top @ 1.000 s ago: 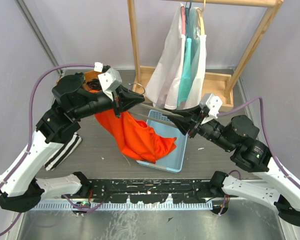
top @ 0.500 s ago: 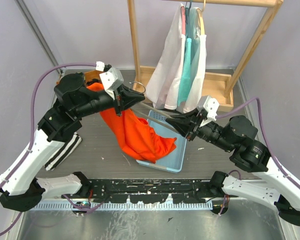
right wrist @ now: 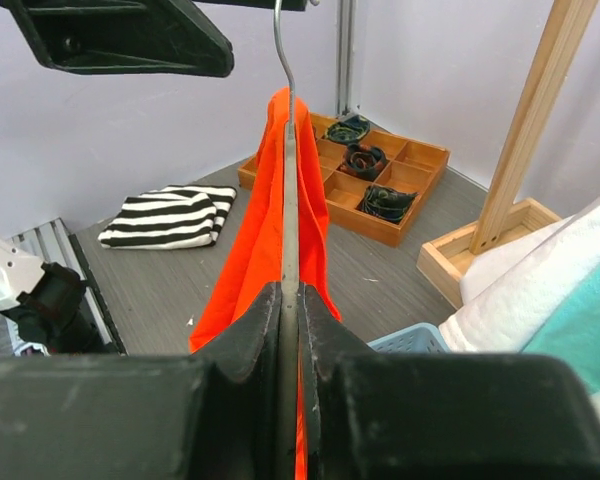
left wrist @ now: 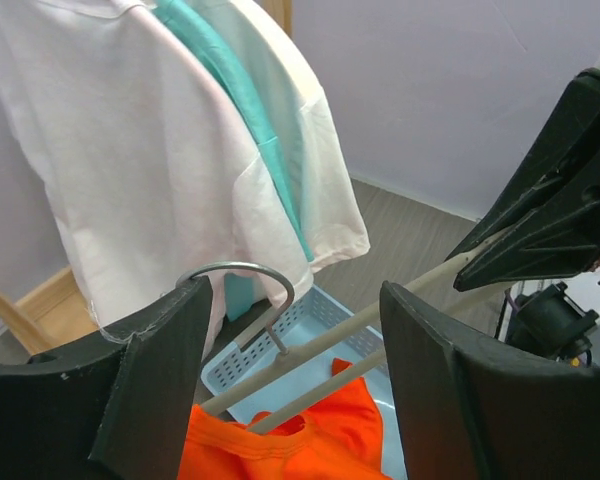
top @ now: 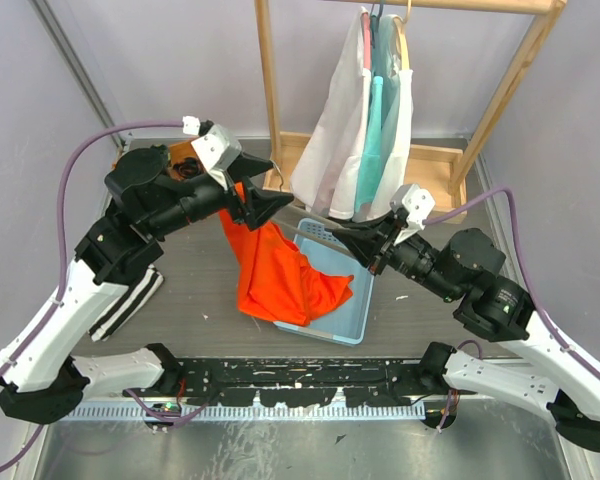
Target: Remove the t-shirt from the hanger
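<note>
My right gripper (right wrist: pixel 288 292) is pinched on the bare arm of the grey, wire-hooked hanger (right wrist: pixel 288 220). My left gripper (left wrist: pixel 295 310) stands wide beside the hook, holding nothing. The orange cotton t-shirt (top: pixel 275 275) still clings to the hanger above mid-worktop, its hem in the light blue plastic basket (top: pixel 360 300), so I judge it roughly half off.

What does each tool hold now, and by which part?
The right tool is shut on the hanger, at the end of one arm. The left tool is open and holds nothing.
</note>
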Action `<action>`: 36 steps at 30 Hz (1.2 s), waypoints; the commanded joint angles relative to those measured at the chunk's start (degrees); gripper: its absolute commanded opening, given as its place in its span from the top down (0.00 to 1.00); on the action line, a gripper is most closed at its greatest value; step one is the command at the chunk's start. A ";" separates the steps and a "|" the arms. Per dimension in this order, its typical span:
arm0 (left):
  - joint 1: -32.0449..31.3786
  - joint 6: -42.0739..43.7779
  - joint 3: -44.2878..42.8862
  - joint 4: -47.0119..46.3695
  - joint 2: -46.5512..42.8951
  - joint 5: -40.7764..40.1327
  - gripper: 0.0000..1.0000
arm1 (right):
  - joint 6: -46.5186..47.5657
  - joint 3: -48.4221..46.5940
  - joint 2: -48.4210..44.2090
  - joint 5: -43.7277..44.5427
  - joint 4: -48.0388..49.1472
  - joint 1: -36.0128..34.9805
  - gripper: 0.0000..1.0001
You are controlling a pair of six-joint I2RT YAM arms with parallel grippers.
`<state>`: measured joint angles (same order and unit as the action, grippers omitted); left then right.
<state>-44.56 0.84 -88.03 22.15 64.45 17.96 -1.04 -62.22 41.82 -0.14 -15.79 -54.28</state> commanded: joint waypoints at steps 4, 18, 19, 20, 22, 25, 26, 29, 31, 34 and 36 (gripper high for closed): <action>0.08 -2.33 2.93 -2.65 -5.09 -7.23 0.24 | -2.19 -0.89 -0.34 3.75 5.11 0.01 0.99; 0.00 -5.76 10.46 -4.10 -11.11 -20.79 0.22 | -4.63 2.07 -1.95 7.43 10.21 -0.03 1.00; 0.02 -6.21 10.89 -4.13 -11.03 -21.03 0.23 | -4.81 2.50 -2.19 7.74 11.01 -0.03 1.00; 0.04 -6.72 11.27 -4.21 -10.90 -21.44 0.24 | -4.87 2.91 -2.45 8.12 11.88 -0.03 1.00; 0.00 -7.86 11.82 -4.11 -10.15 -22.16 0.26 | -5.09 3.88 -3.14 8.76 14.46 -0.03 0.99; -0.06 -9.44 12.25 -3.95 -9.00 -22.88 0.31 | -5.09 4.82 -4.11 9.42 17.38 -0.04 0.99; -0.06 -9.92 12.27 -3.88 -8.56 -23.02 0.33 | -4.99 4.88 -4.26 9.72 17.87 -0.04 0.99; -0.05 -11.22 12.65 -4.12 -7.64 -22.88 0.35 | -4.51 4.48 -4.31 10.11 18.83 -0.03 0.99; -0.03 -11.92 13.11 -4.36 -7.04 -22.76 0.37 | -4.29 4.15 -4.38 10.24 19.37 -0.03 1.00; -0.14 -12.60 13.61 -4.44 -6.04 -22.99 0.38 | -3.92 3.96 -4.46 10.38 20.13 -0.03 0.99; -0.24 -12.81 13.76 -4.35 -5.39 -23.39 0.39 | -3.87 3.82 -4.47 10.27 20.59 -0.03 0.99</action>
<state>-44.58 -10.39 -75.44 19.16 58.28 -4.14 -5.10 -56.38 38.48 9.04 -3.46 -54.26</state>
